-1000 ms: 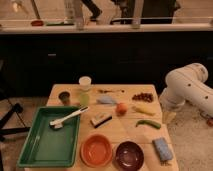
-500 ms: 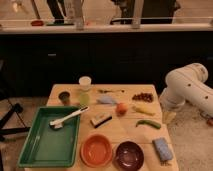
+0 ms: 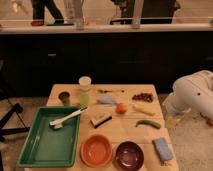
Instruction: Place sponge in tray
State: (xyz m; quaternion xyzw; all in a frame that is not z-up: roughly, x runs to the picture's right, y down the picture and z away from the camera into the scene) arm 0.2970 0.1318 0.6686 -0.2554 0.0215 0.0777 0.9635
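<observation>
The light blue sponge (image 3: 162,149) lies flat at the table's front right corner. The large green tray (image 3: 44,151) sits on the front left of the table, with a white brush (image 3: 67,119) resting across its far end. My white arm bends in from the right, and my gripper (image 3: 172,119) hangs just off the table's right edge, level with the table's middle. It is open, holds nothing, and is well apart from the sponge, which lies nearer the front.
An orange bowl (image 3: 96,150) and a maroon bowl (image 3: 129,155) stand between tray and sponge. Mid-table lie a dark-topped block (image 3: 101,119), an orange fruit (image 3: 121,107), a green pepper (image 3: 148,124) and a pale blue lump (image 3: 106,100). A cup (image 3: 85,82) stands at the back.
</observation>
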